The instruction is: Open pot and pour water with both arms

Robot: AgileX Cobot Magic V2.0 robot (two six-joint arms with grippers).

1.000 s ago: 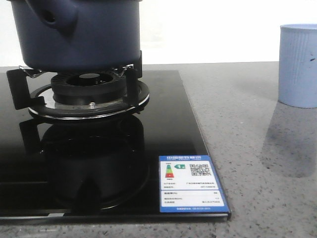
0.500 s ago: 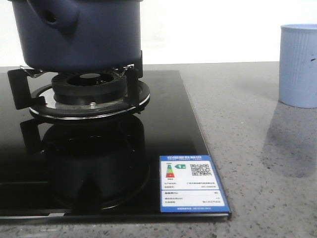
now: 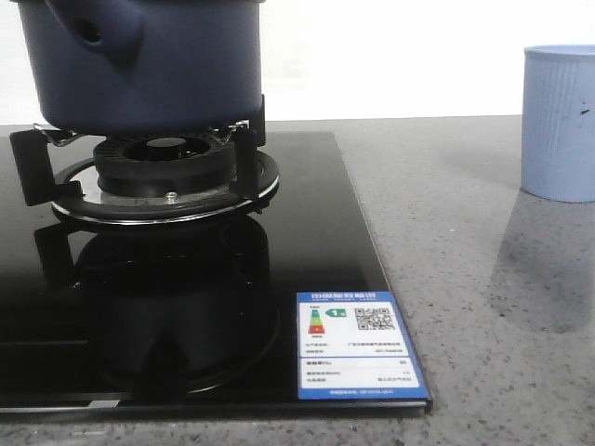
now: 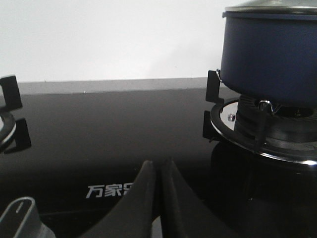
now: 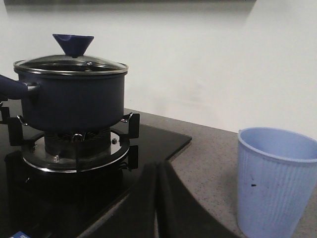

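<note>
1. In the front view, the pot [image 3: 139, 65] stands on the burner grate [image 3: 246, 153] of a black glass gas stove [image 3: 316, 223], in the left part of the scene. Only its lower body and the stubby side knob [image 3: 98, 32] with a small hole are visible; the top is cut off by the frame.
2. The right wrist view shows what the front view does not: a glass lid [image 5: 69, 64] with a metal rim sits closed on the pot, and a dark blue cone-shaped lid knob [image 5: 73, 43] stands on top of it.
3. The light blue ribbed cup [image 3: 561, 121] stands upright on the grey speckled countertop [image 3: 465, 279], well apart from the pot, to the right of the stove. The right wrist view looks into its opening, but whether there is water inside cannot be told.
4. An energy label [image 3: 356, 344] is stuck at the near right corner of the stove glass (seen clearly only in the front view).
5. The left wrist view alone shows a control dial [image 4: 22, 215] and white brand characters [image 4: 106, 190] on the glass, and part of a second burner grate [image 4: 10, 91].
6. The left gripper [image 4: 159, 166] has its fingers pressed together, holding nothing; the same is true for the right gripper [image 5: 156, 168]. Neither arm appears in the front view.
</note>
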